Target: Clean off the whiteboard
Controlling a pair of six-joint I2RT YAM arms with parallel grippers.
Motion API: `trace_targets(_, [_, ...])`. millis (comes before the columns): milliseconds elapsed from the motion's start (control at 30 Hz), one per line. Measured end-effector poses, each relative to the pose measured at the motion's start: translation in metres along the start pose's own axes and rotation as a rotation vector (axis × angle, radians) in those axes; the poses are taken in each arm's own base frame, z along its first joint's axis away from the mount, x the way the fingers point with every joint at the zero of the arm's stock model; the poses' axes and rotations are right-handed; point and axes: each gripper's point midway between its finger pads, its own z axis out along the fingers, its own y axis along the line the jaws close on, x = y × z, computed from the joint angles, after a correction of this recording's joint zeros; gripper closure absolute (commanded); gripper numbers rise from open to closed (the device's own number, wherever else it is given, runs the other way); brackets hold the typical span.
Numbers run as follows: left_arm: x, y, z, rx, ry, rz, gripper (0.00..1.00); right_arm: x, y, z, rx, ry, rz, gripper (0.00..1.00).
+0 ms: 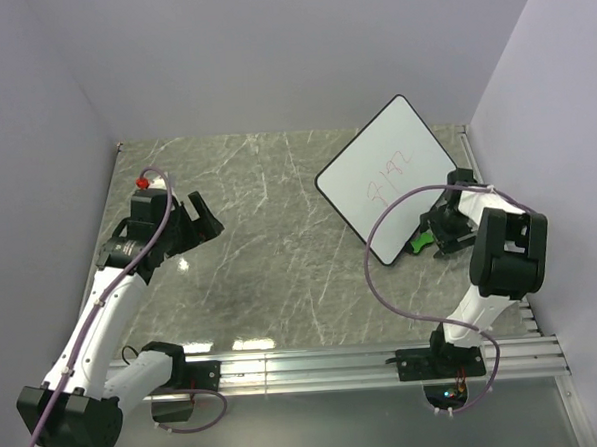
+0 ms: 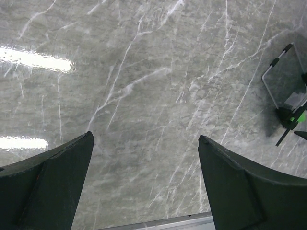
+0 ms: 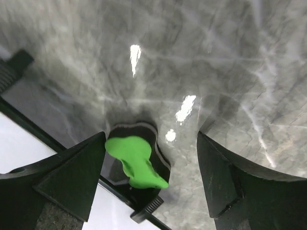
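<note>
Straddling glossy green eraser (image 3: 134, 160), right tool (image 3: 151, 139) gapes; left tool (image 2: 145, 136) spread; whiteboard (image 1: 386, 174) rounded, black-rimmed.

Grey marbled table (image 1: 268, 215) — whiteboard (image 1: 386, 179) at its far right, green eraser (image 1: 418, 243) just beside

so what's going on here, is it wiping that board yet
Not yet. The right tool hangs open over the green eraser, which lies on the table right beside the whiteboard, a finger on each side and no grip so far. The board has faint red marks on it. The left tool is open over the table, away from both.
</note>
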Motion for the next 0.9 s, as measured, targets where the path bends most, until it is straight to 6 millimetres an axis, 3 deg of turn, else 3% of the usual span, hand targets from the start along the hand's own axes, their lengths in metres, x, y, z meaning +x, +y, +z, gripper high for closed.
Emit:
trace_targets(167, [0.001, 0.001, 0.003, -0.003, 0.007, 0.003, 0.05, 0.013, 0.001, -0.001, -0.022, 0.021, -0.052, 0.26])
trace_targets(400, [0.004, 0.004, 0.013, -0.018, 0.038, 0.02, 0.04, 0.021, -0.003, -0.003, -0.037, 0.034, -0.073, 0.46])
trace_targets(500, [0.004, 0.003, 0.015, -0.016, 0.041, 0.023, 0.05, 0.022, -0.003, -0.003, -0.04, 0.035, -0.082, 0.57])
trace_targets(533, [0.005, 0.003, 0.016, -0.014, 0.043, 0.024, 0.04, 0.022, -0.003, -0.002, -0.042, 0.037, -0.086, 0.67])
trace_targets(633, [0.005, 0.002, 0.017, -0.008, 0.046, 0.026, 0.04, 0.023, -0.003, -0.002, -0.048, 0.038, -0.093, 0.83])
trace_targets(900, [0.004, -0.005, 0.024, 0.024, 0.059, 0.025, 0.02, 0.019, -0.007, -0.004, -0.052, 0.021, -0.123, 1.0])
